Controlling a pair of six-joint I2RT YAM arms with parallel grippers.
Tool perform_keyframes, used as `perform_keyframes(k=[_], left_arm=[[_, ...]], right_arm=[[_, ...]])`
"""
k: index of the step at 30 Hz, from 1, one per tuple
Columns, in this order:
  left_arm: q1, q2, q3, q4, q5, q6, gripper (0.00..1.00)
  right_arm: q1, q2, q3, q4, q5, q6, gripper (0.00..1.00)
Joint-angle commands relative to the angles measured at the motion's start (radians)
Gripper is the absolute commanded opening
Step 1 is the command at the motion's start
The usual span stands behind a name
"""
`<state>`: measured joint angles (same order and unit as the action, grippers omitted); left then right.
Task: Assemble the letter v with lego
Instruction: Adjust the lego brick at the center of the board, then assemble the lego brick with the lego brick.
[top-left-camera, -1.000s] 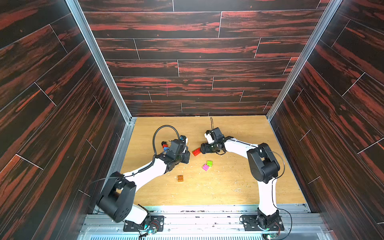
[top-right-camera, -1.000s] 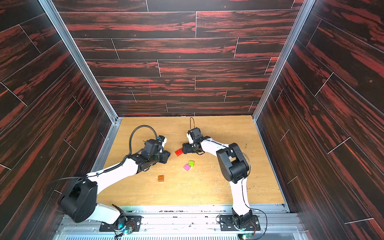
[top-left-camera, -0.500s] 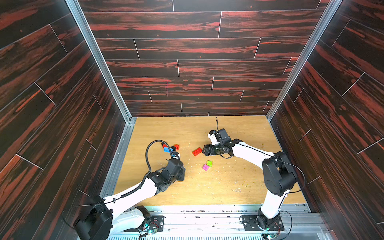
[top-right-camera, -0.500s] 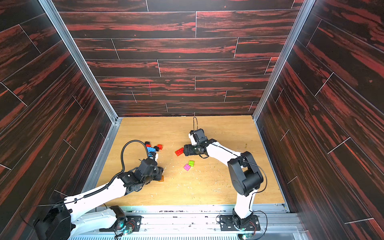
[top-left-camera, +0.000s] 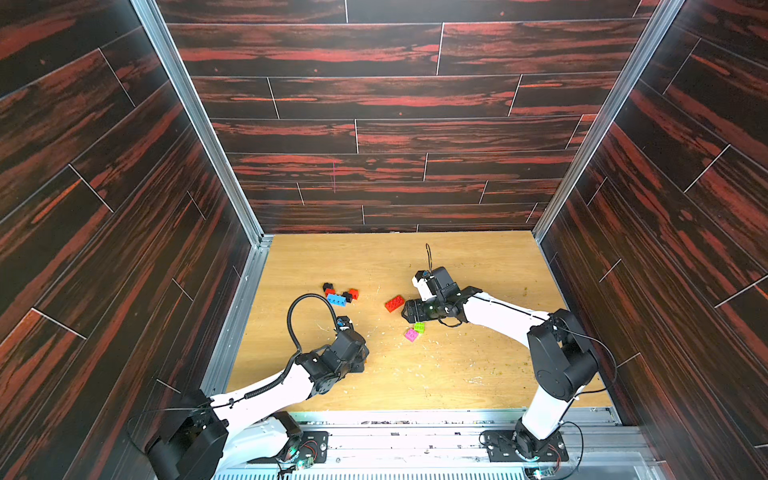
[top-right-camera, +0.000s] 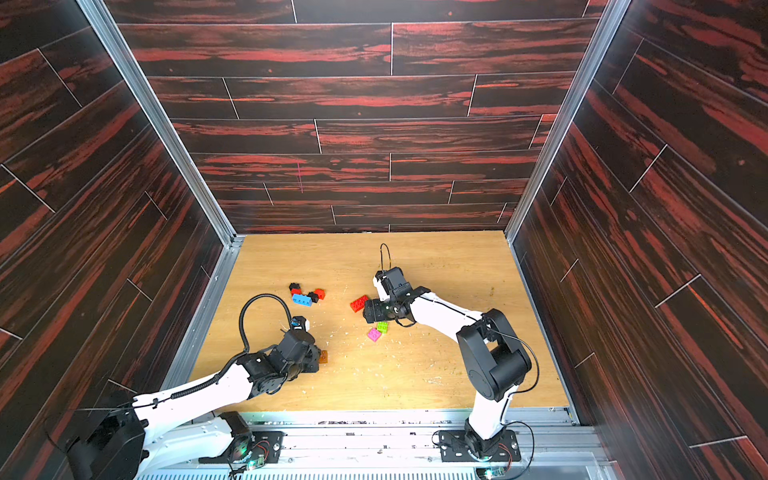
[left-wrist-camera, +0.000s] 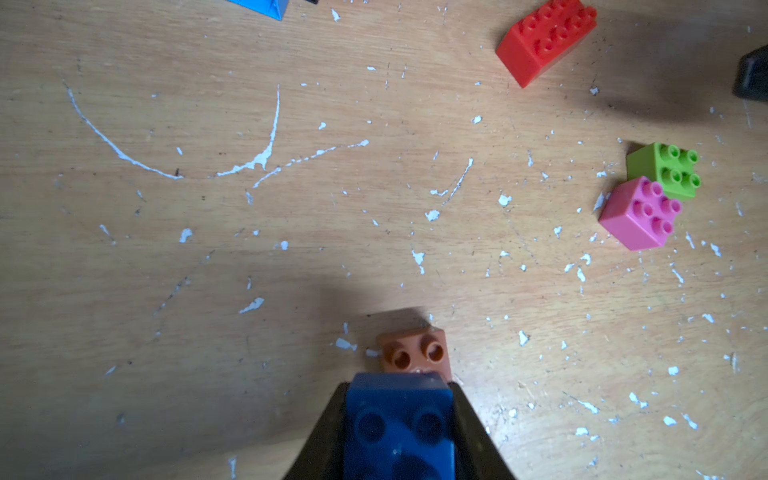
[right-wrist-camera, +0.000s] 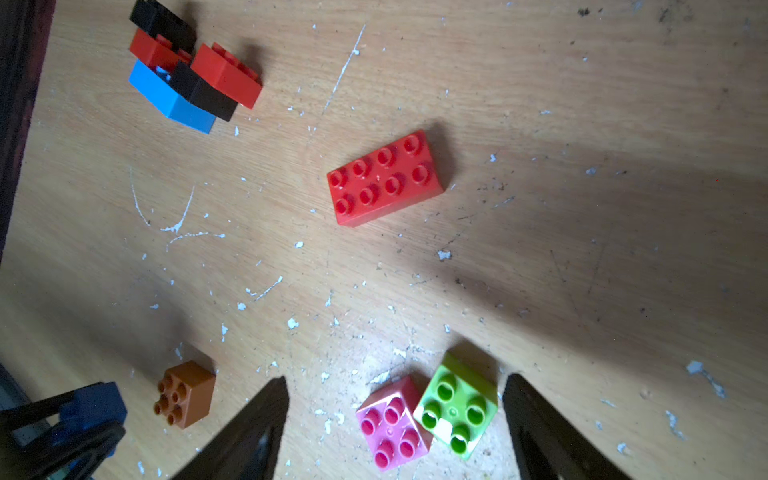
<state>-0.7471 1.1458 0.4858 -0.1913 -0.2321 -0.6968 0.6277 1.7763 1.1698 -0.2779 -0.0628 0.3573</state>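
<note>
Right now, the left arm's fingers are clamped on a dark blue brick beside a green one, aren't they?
Not green: the left wrist view shows the left fingers clamped on the dark blue brick beside an orange brick.

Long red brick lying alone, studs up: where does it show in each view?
In a top view: long red brick lies just beyond pink brick and green brick.
In a top view: same place.
Left wrist: near the frame edge.
Right wrist: mid-frame.
Shared landmark: the touching pink and green pair, in all four views.
</note>
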Motion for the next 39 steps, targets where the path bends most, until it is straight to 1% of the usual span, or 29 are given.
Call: perform_keyframes(k=[1,6,10,17,20,26,31,34,39], left_arm=[[-0.011,0.034,-0.003,0.017,0.009,-0.02,0.17],[-0.044,0.105,0.026,0.025,0.011,-0.019,0.18],[-0.052,0.127,0.023,0.039,0.013,-0.039,0.17],[-0.056,0.106,0.007,0.003,0.021,-0.083,0.17],[-0.056,0.094,0.009,-0.024,0.044,-0.088,0.17],[-0.056,0.144,0.092,-0.11,0.088,-0.022,0.18],[-0.053,0.248,0.182,-0.143,0.144,0.068,0.18],[-0.047,0.31,0.239,-0.17,0.149,0.121,0.19],[0.015,0.394,0.306,-0.157,0.178,0.231,0.21]], right_arm=[[0.007,-0.016,-0.017,0.005,0.006,0.005,0.84],[0.007,-0.018,-0.023,0.008,0.005,0.005,0.84],[0.006,-0.018,-0.027,0.009,0.003,0.005,0.84],[0.006,-0.016,-0.029,0.012,-0.005,0.005,0.84],[0.007,-0.011,-0.031,0.018,-0.017,0.011,0.84],[0.008,-0.011,-0.033,0.026,-0.026,0.017,0.84],[0.009,-0.016,-0.035,0.026,-0.029,0.017,0.84],[0.008,-0.017,-0.037,0.026,-0.022,0.017,0.84],[0.008,-0.017,-0.039,0.022,0.003,0.028,0.84]])
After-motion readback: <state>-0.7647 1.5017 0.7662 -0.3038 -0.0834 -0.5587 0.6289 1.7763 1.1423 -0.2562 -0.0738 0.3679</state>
